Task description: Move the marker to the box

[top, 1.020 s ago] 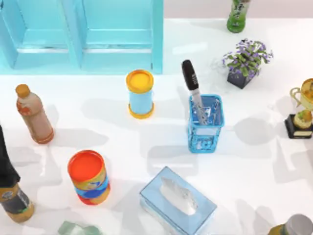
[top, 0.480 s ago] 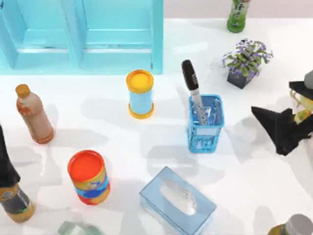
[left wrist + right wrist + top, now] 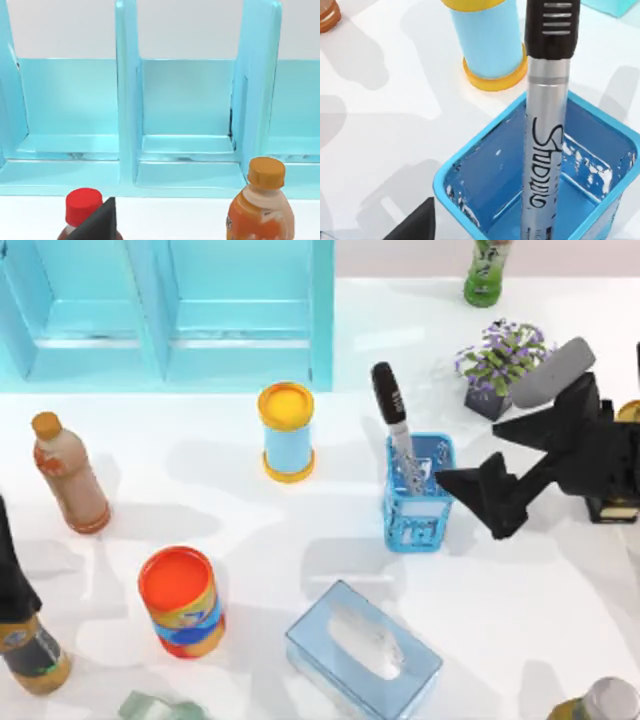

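The marker (image 3: 391, 405), with a black cap and grey barrel, stands leaning in a blue mesh pen holder (image 3: 420, 510) at the table's middle right. In the right wrist view the marker (image 3: 547, 115) rises from the holder (image 3: 465, 167) close ahead. My right gripper (image 3: 468, 453) hovers open just right of the holder, fingertips pointing at it, nothing between them. The box (image 3: 365, 650), a pale blue tissue box, lies near the front, below the holder. My left gripper (image 3: 97, 226) stays parked at the left, facing the shelf.
A cyan shelf (image 3: 170, 315) fills the back left. A yellow-lidded blue can (image 3: 287, 430) stands left of the holder, an orange-lidded can (image 3: 182, 602) at front left. Bottles (image 3: 68, 473) stand along the left edge. A potted plant (image 3: 497, 365) and a trophy (image 3: 620, 502) are at the right.
My right arm has come in from the right edge and moved left, now close beside the pen holder. The marker and the other objects have not moved.
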